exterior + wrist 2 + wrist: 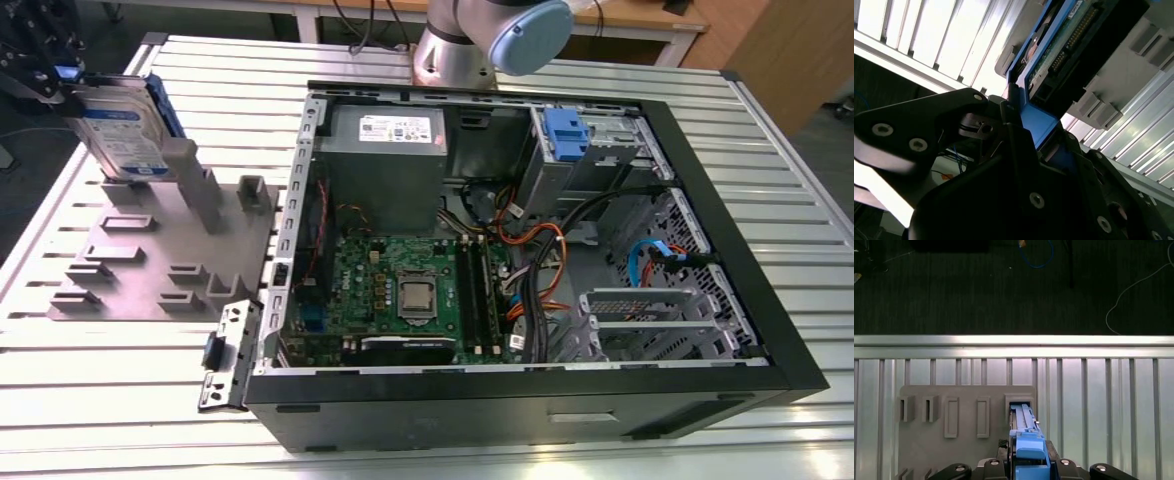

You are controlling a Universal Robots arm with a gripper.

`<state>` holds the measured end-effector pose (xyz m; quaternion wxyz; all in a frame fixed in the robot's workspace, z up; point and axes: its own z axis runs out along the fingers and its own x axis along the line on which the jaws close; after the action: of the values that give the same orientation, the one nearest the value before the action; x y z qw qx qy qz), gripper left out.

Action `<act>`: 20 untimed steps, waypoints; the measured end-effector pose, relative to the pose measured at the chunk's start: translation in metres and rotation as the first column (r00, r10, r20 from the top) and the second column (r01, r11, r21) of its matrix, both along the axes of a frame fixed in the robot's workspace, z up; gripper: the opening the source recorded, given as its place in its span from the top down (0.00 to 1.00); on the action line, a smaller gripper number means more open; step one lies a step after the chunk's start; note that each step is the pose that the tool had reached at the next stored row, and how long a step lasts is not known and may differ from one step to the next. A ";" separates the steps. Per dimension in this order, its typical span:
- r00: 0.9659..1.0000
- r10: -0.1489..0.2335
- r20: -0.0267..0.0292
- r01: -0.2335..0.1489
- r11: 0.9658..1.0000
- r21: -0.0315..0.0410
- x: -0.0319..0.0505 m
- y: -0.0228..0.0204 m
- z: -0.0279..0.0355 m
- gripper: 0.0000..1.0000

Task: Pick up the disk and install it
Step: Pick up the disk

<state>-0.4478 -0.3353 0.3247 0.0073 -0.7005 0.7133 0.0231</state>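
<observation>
The disk [123,128], silver-grey with a white and blue label and a blue carrier frame, stands on edge in a slot of the grey fixture plate [147,270] at the exterior view's left. My gripper [60,85] sits at the disk's upper end, shut on its blue frame. In the second wrist view, the black fingers [979,125] clamp the blue frame of the disk [1054,55], whose green circuit board side shows. In the first wrist view, the disk [1026,437] runs from my gripper [1029,462] down into the fixture plate's [964,400] slot.
An open computer case [534,390] lies on the slatted metal table [80,400], to the exterior view's right of the fixture. Inside are a motherboard, a grey power supply [387,140], cables, and a drive bay with a blue bracket [566,135]. The arm's base [481,40] stands behind the case.
</observation>
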 end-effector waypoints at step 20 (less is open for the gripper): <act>1.000 0.000 0.000 0.000 1.000 0.000 0.0000 0.0000 0.0098 0.63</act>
<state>-0.4478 -0.3353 0.3346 0.0072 -0.7004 0.7133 0.0231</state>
